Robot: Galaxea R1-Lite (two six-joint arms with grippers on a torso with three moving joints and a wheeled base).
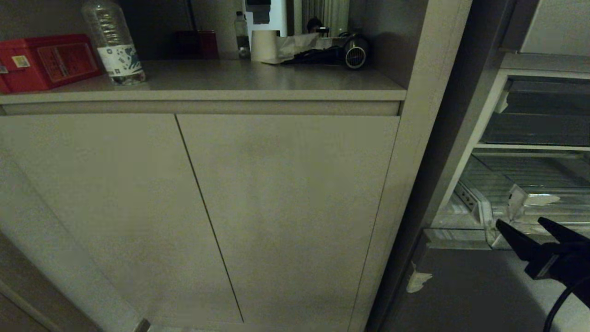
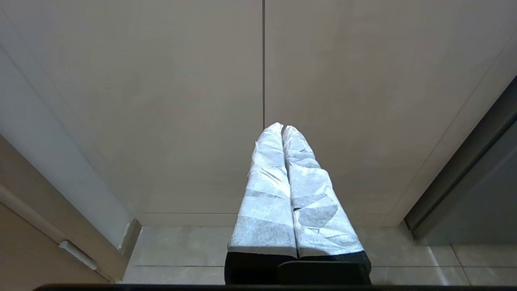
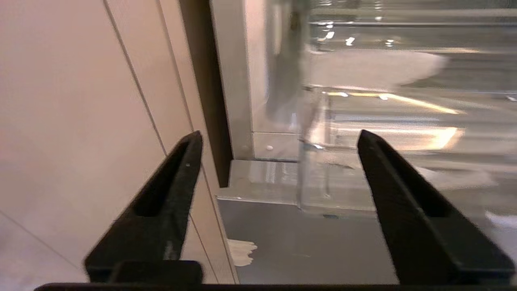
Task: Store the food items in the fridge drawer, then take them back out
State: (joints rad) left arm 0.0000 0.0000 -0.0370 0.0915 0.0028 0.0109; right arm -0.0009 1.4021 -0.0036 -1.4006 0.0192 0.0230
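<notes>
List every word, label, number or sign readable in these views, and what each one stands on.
None can be read.
Red box: printed panel and small yellow sticker, too blurred to read.
Clear plastic bottle: white label with dark blue marks, too small to read.
Small bottle further back: no legible label.
Wrist views: no text shows.
</notes>
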